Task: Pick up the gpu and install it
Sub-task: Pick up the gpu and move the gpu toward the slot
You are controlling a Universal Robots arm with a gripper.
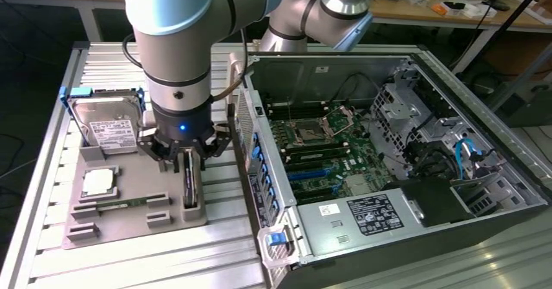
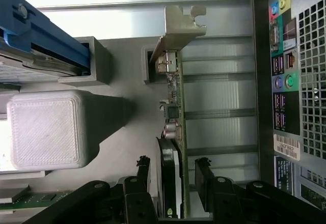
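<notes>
**Exterior view.** The gripper (image 1: 183, 161) hangs over the grey holder tray (image 1: 121, 227) on the exterior view's left. Its tips reach down around the gpu (image 1: 191, 185), which stands on edge in a slot along the tray's side nearest the open computer case (image 1: 319, 75). A hard drive (image 1: 108, 130) leans at the tray's far end.

**Wrist view.** The gpu (image 2: 174, 109) runs edge-on between the black fingers (image 2: 144, 170), with its silver bracket (image 2: 178, 30) at the far end. The jaws stand apart, one finger on each side of the card with a narrow gap at both. The card sits in the tray.
</notes>
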